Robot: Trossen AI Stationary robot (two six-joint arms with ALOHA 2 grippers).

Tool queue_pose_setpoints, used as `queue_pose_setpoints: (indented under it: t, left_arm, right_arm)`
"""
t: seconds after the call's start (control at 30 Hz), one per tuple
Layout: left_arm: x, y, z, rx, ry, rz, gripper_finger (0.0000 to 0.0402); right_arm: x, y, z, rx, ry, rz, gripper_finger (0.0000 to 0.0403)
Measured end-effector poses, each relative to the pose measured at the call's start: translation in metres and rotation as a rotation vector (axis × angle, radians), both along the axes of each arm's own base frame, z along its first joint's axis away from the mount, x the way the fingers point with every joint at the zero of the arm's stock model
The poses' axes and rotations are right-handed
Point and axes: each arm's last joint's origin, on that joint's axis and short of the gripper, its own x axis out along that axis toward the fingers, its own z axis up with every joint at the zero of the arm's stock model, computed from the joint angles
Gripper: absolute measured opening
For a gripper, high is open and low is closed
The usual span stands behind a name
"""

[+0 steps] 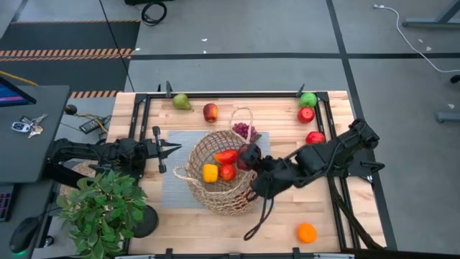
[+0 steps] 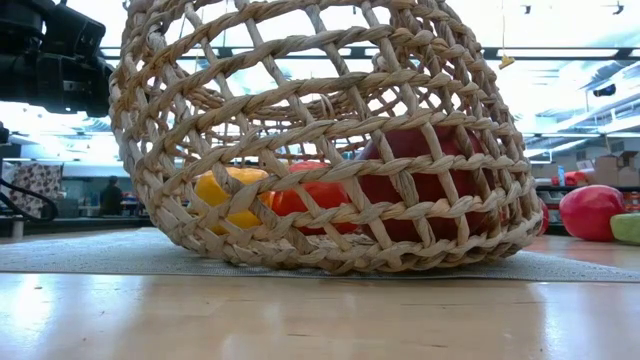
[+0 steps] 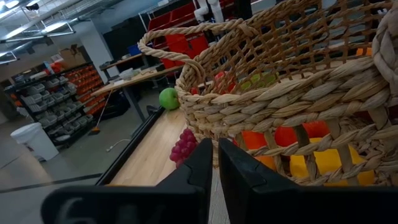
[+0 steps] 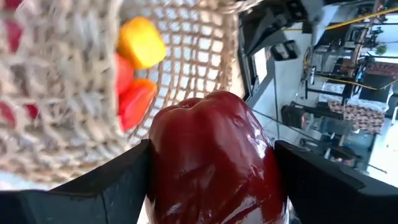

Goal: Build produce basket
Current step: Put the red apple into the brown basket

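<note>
Basket (image 1: 219, 173): round open-weave wicker, stood on a grey mat (image 1: 172, 176) at the middle of the bench (image 1: 287, 223); seen side-on in the low view, with one loop handle (image 1: 243, 115) pointing toward the far edge.

Contents of basket: a yellow pepper (image 1: 209, 173), a red pepper (image 1: 226, 156) and a further red piece (image 1: 228, 172) are seen inside.

Right gripper (image 1: 249, 157): reached over the basket's right rim. Its jaws are held apart around a dark red pepper (image 4: 214, 158), which is clamped between both fingers (image 4: 112, 186) and hangs over the basket's interior, above the yellow and red pieces.

Left gripper (image 1: 172, 150): placed at the basket's left side, just beside the wall; jaws are closed on nothing, with the tips aimed at the weave.

Produce outside the basket:
- purple grapes (image 1: 244, 130), on the mat, just behind the basket.
- green pear (image 1: 181, 101) and a red-yellow apple (image 1: 210, 112), near the far edge.
- green apple (image 1: 308, 99), red apple (image 1: 306, 114) and another red piece (image 1: 315, 137), along the right side.
- orange (image 1: 307, 233), at the near right corner, well apart from the rest.

Other: a potted plant (image 1: 104, 208) is set at the near left corner.
</note>
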Motion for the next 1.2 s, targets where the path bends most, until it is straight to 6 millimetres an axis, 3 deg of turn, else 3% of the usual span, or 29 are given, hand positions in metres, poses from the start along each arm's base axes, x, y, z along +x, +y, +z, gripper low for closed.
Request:
queue_pose_setpoints:
  t: [0.43,0.77,1.2]
  left_arm:
    - [0.000,0.000,0.000,0.000,0.000,0.000,0.0030]
    - [0.000,0.000,0.000,0.000,0.000,0.000,0.0032]
    - [0.000,0.000,0.000,0.000,-0.001,0.000,0.0036]
  right_arm:
    - [0.004,-0.031,0.044,0.298,-0.292,-0.005,0.0334]
    - [0.020,-0.060,0.051,0.378,-0.380,-0.050,0.0336]
    - [0.027,-0.091,0.050,0.457,-0.359,-0.039,0.0336]
